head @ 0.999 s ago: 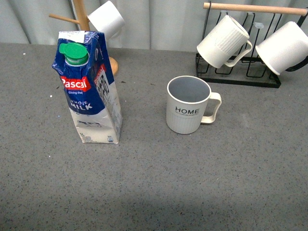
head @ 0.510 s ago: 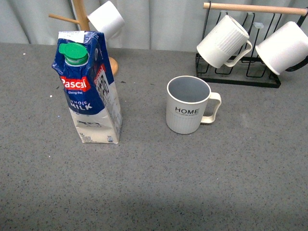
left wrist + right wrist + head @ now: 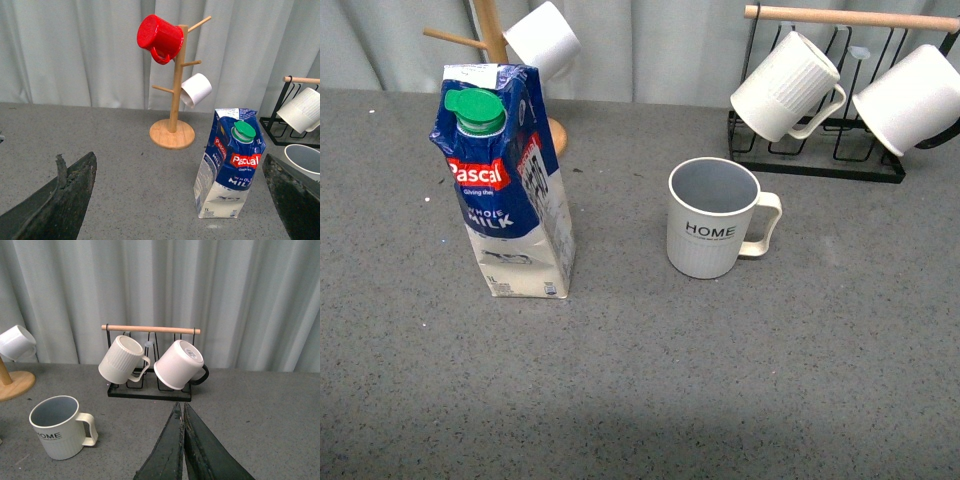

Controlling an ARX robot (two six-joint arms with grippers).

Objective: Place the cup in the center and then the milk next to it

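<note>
The cream-white ribbed HOME cup (image 3: pixel 712 220) stands upright near the middle of the grey table, handle to the right; it also shows in the right wrist view (image 3: pixel 60 427) and its rim in the left wrist view (image 3: pixel 305 159). The blue-and-white Pascal milk carton (image 3: pixel 505 180) stands upright to the cup's left, green cap on top; it shows in the left wrist view (image 3: pixel 231 162). Neither arm shows in the front view. My left gripper (image 3: pixel 175 200) is open and empty, well back from the carton. My right gripper (image 3: pixel 181 412) is shut and empty, apart from the cup.
A wooden mug tree (image 3: pixel 173 90) with a red mug (image 3: pixel 160 37) and a smooth white mug (image 3: pixel 540 38) stands behind the carton. A black wire rack (image 3: pixel 815 155) at the back right holds a plain ribbed mug (image 3: pixel 782 85) and a white mug (image 3: pixel 910 98). Grey curtain behind.
</note>
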